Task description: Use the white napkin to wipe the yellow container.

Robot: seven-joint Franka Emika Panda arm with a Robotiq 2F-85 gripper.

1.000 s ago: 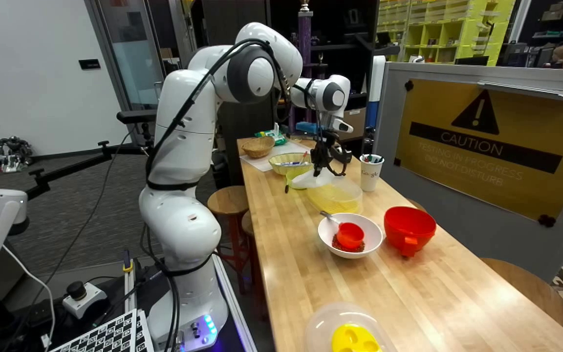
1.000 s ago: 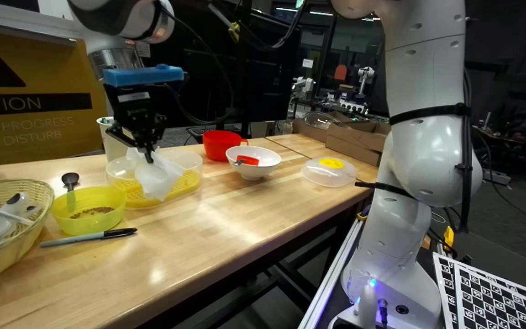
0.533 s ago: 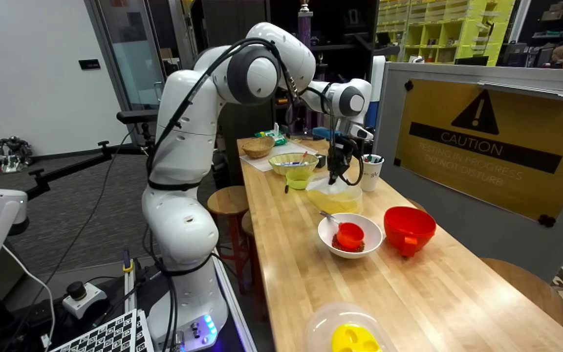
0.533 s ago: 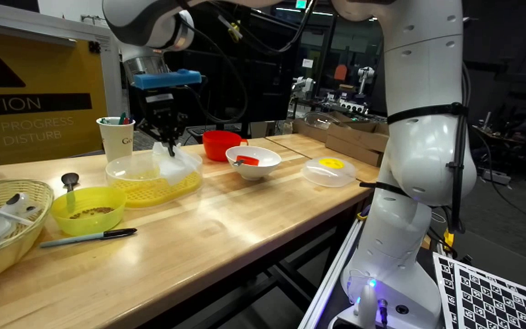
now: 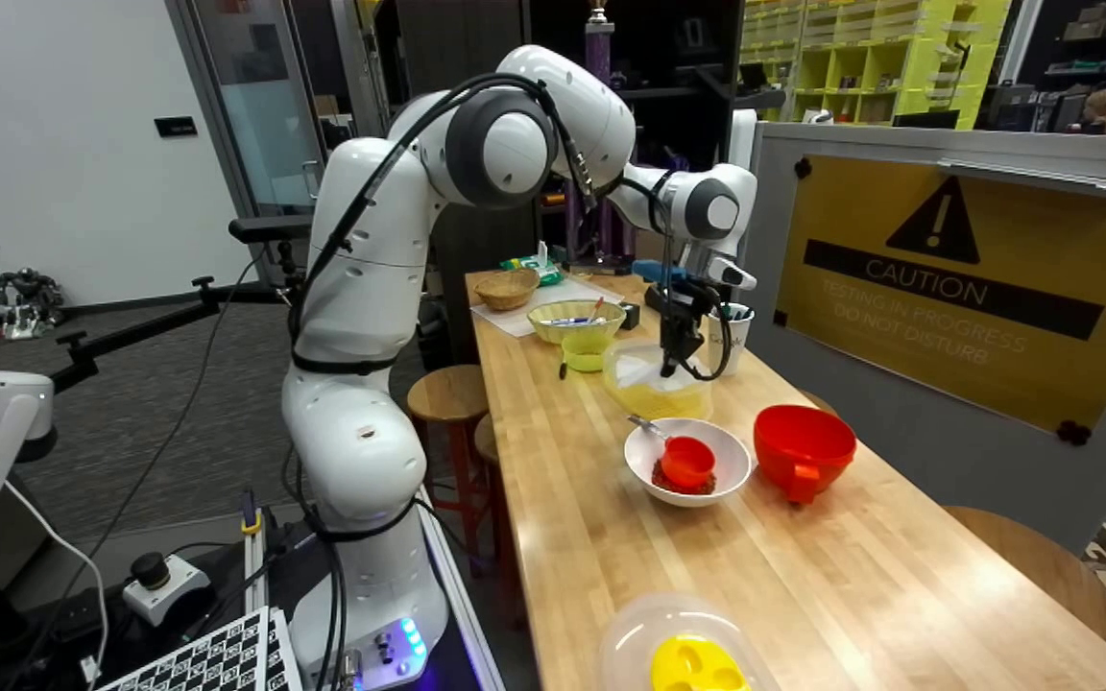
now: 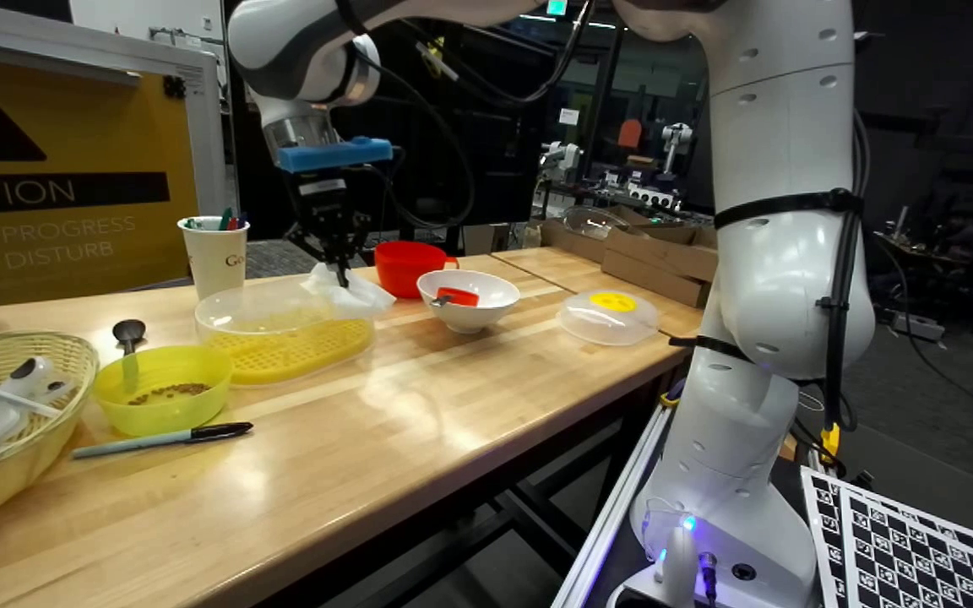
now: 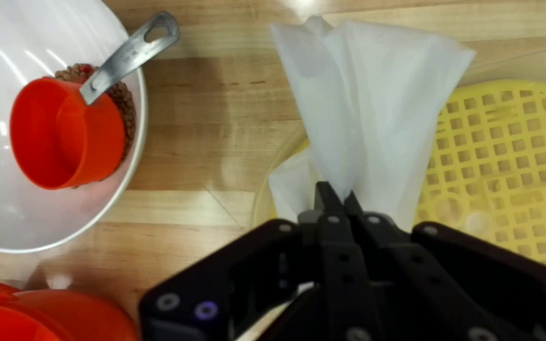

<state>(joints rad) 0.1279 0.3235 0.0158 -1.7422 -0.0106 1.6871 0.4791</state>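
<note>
The white napkin [image 6: 360,299] is a crumpled sheet pinched in my gripper [image 6: 343,279]. In the wrist view the closed fingertips [image 7: 337,199] grip the napkin [image 7: 372,104], which spreads out ahead of them. The yellow container [image 6: 296,348] is low, wide and translucent, with a yellow grid inside; it also shows in the wrist view [image 7: 529,137]. My gripper [image 5: 670,369] is over the container's end nearest the white bowl. The napkin hangs over that rim, partly outside it. I cannot tell whether it touches the container.
A white bowl [image 5: 644,470] with a red scoop stands close to the container, beside a red bowl [image 5: 807,441]. A paper cup of pens [image 6: 218,257] stands behind the container. A bright yellow bowl [image 6: 170,414], marker [image 6: 165,439] and basket [image 6: 30,456] are on its other side.
My gripper has carried the napkin along the container, from the side near the bright yellow bowl to the end near the white bowl. The container has not visibly moved.
</note>
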